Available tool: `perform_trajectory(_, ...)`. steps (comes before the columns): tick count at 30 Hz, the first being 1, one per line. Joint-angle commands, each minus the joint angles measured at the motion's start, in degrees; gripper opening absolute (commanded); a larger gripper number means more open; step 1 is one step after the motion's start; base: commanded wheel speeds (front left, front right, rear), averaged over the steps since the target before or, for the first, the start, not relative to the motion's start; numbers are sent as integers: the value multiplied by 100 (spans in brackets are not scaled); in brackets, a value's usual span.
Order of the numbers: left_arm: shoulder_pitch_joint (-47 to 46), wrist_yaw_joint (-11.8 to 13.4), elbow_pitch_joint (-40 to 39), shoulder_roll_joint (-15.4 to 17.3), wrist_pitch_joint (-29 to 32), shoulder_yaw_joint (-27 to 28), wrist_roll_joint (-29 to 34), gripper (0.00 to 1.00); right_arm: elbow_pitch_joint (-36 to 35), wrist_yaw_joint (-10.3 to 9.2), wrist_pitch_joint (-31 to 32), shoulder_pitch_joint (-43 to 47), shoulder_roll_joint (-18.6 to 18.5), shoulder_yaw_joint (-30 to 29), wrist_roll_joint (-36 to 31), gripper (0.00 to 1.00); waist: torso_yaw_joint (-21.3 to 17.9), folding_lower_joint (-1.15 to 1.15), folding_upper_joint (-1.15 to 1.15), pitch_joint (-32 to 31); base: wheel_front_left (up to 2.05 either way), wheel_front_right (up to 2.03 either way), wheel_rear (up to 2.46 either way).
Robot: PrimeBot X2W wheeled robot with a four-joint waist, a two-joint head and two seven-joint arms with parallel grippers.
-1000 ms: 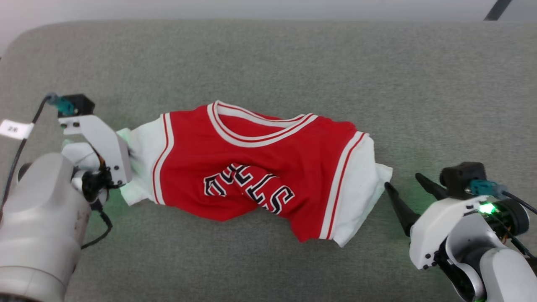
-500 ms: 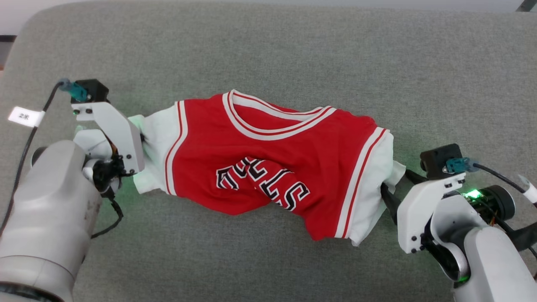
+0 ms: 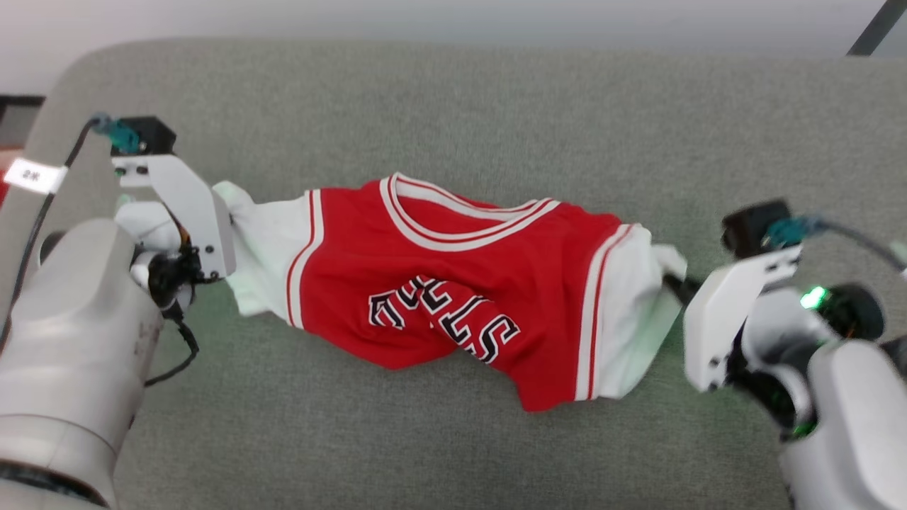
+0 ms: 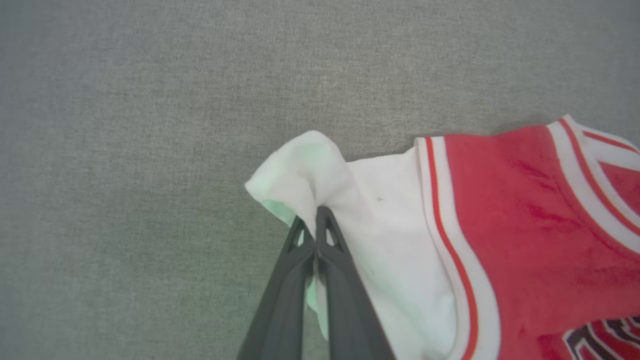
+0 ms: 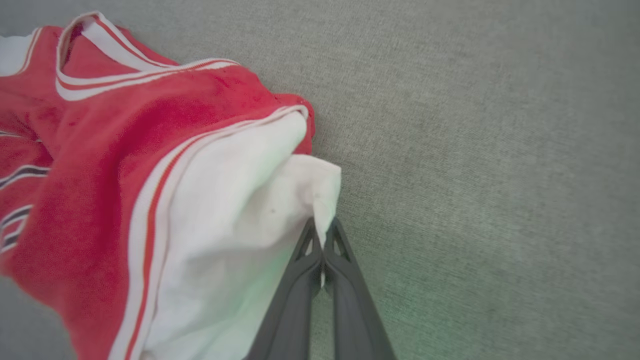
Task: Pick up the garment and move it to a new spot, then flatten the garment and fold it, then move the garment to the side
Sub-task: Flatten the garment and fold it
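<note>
The garment (image 3: 460,283), a small red jersey with white sleeves, striped trim and black lettering, lies between my two arms on the grey cushion. My left gripper (image 4: 315,215) is shut on the edge of one white sleeve (image 4: 320,170); in the head view its fingertips are hidden behind the wrist bracket (image 3: 195,219). My right gripper (image 5: 324,225) is shut on the corner of the other white sleeve (image 5: 320,185), at the right in the head view (image 3: 673,282). The jersey's middle is creased across the lettering (image 3: 443,319).
The grey upholstered cushion (image 3: 453,106) spreads under everything, with its rounded back-left corner (image 3: 78,71) near my left arm. A pale floor or wall lies beyond its far edge. A dark bar (image 3: 875,28) crosses the top right corner.
My right gripper has moved in to the white sleeve and shut on its corner. The garment has stayed about as wide between the arms. The head camera has also shifted.
</note>
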Motion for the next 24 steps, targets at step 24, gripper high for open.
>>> perform_trajectory(24,-1768,15,25,-155,-1265,-270,418,0,1913,1,-1848,-3521,-1109,696,780,0,-298,0,0,-1577,0,0,0)
